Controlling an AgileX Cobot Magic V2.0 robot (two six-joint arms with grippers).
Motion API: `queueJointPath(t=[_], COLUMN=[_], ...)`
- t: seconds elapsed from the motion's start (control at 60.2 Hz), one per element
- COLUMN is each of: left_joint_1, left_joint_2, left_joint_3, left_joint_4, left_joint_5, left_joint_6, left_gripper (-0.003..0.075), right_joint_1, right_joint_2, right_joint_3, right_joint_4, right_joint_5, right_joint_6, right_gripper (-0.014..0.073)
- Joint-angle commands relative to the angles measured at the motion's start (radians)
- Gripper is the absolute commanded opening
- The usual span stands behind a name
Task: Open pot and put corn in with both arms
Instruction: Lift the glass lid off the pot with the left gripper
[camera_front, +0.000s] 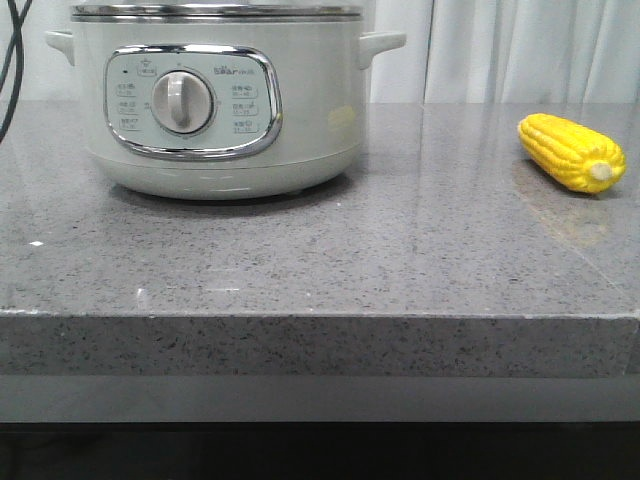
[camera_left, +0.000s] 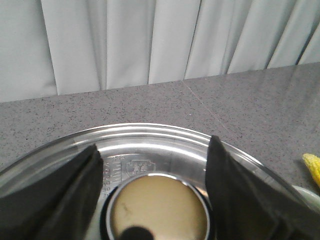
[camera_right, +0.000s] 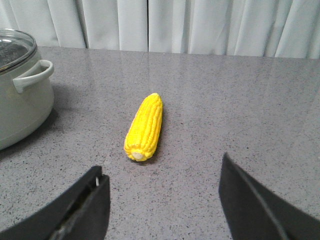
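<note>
The pale grey-green pot (camera_front: 215, 100) stands at the back left of the counter with its glass lid (camera_left: 150, 136) on. In the left wrist view my left gripper (camera_left: 154, 147) hangs open just above the lid. Its two dark fingers flank the round tan lid knob (camera_left: 159, 207) without touching it. The yellow corn (camera_front: 570, 152) lies on its side at the right of the counter, pale stub end toward the front. In the right wrist view my right gripper (camera_right: 162, 167) is open over bare counter, a short way short of the corn (camera_right: 145, 127). Neither gripper shows in the front view.
The grey speckled counter (camera_front: 330, 260) ends in a straight front edge. White curtains (camera_front: 530, 50) hang behind it. A dark cable (camera_front: 10, 60) runs down at the far left. The pot's side handle (camera_right: 32, 75) juts toward the corn.
</note>
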Motion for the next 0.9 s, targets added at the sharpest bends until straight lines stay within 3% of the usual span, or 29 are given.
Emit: queueJointPath(t=[0.0,0.216,0.449,0.548,0.881], left_joint_1=[0.001,0.001,0.001,0.001,-0.001], left_joint_2=[-0.04,-0.036,-0.036,-0.038,-0.104], left_joint_3=[-0.036,-0.036,-0.036,-0.038,-0.149], left_joint_4=[-0.01,-0.01,-0.01,-0.01,-0.01], left_joint_5=[-0.056,-0.015,-0.01,-0.017,0.02], left_joint_6=[-0.001,-0.001,-0.001,-0.001,-0.001], left_gripper=[0.0438,0.0426,0.0256,0.0218,0.0207], right_joint_1=[-0.004,-0.004,-0.004,-0.004,-0.004], right_joint_2=[0.019,0.019,0.019,0.019,0.019], right_joint_3=[-0.033,-0.033,-0.033,-0.033,-0.033], right_joint_4=[-0.004,-0.004,-0.004,-0.004,-0.004], right_joint_5=[-0.081,-0.081,-0.081,-0.081,-0.081], right_joint_6=[-0.002,-0.002,-0.002,-0.002,-0.002], right_gripper=[0.049,0.049,0.049,0.049,0.049])
